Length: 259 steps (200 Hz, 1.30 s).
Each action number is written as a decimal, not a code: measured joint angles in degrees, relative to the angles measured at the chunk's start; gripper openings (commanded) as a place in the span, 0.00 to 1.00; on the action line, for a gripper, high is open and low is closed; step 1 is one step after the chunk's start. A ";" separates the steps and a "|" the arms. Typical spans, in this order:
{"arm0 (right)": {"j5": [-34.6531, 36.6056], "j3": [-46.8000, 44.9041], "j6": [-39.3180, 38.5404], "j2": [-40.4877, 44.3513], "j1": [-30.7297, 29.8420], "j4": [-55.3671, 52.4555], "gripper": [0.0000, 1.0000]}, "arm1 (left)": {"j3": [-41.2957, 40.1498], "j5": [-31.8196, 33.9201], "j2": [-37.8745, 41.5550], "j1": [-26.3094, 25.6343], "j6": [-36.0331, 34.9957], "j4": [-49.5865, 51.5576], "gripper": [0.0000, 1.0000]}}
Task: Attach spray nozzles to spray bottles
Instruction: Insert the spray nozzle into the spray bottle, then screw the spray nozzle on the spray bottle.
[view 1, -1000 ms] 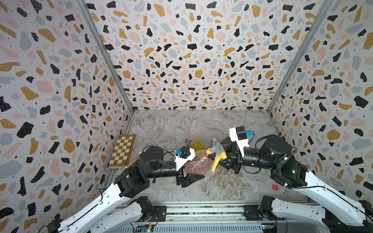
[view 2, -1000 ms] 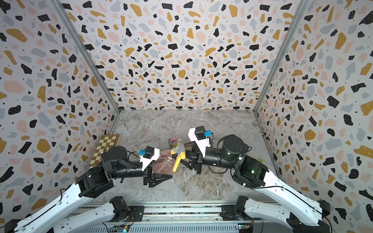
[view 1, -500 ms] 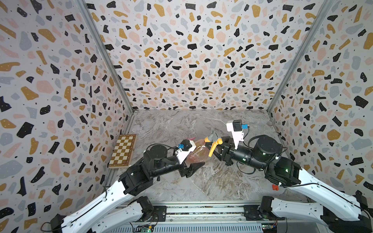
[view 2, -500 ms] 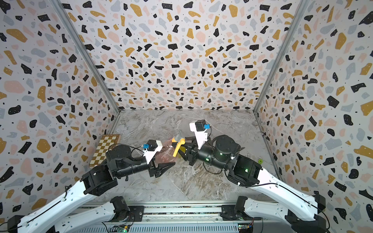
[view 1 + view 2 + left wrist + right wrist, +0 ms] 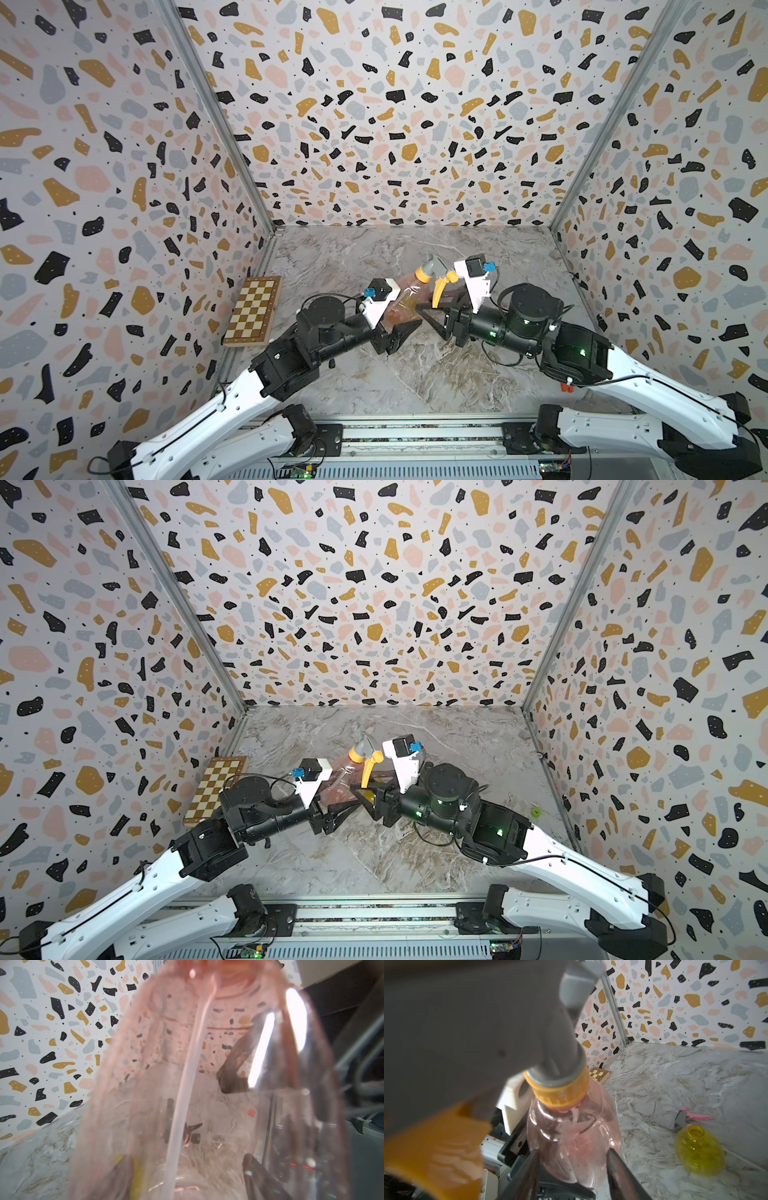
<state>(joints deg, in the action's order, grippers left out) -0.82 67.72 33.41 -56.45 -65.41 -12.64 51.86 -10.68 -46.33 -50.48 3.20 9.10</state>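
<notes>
The left gripper [image 5: 403,330] stays pinched on the base of the pale pink translucent round-bellied bottle [image 5: 405,299]. The bottle is still held high and tilted, well apart from the folded wooden chessboard [image 5: 253,309] on the right arm's side, with the grey sprayer head with orange trigger [image 5: 434,266] seated on its neck. The right gripper [image 5: 573,1153], closed around that head a second ago, now has its jaws spread and off it, the bottle showing between them in the right wrist view.

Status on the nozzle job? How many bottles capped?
Done, apparently: orange-trigger nozzle sits on the pink bottle, tube inside; tightness unclear. In hand: left gripper holds that bottle; right gripper is open beside it. Remaining: yellow bottle uncapped, pink-trigger nozzle lying beside it.
</notes>
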 measured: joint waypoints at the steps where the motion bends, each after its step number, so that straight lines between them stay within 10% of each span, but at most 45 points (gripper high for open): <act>1: -0.04 0.00 -0.04 0.02 0.00 -0.04 0.60 | 0.00 -0.02 0.00 0.00 0.00 -0.04 0.00; 144: -3.58 5.68 -12.15 6.69 -0.24 -9.97 0.74 | -3.43 -7.48 0.68 -0.02 3.26 -7.58 0.00; 259: -3.67 12.26 -14.60 1.97 -0.44 -12.66 0.66 | -9.68 -9.75 1.27 -0.04 5.57 -17.27 0.00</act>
<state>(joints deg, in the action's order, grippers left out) -4.49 79.99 18.81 -54.48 -65.84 -25.30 42.17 -20.43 -45.06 -50.52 8.78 -8.16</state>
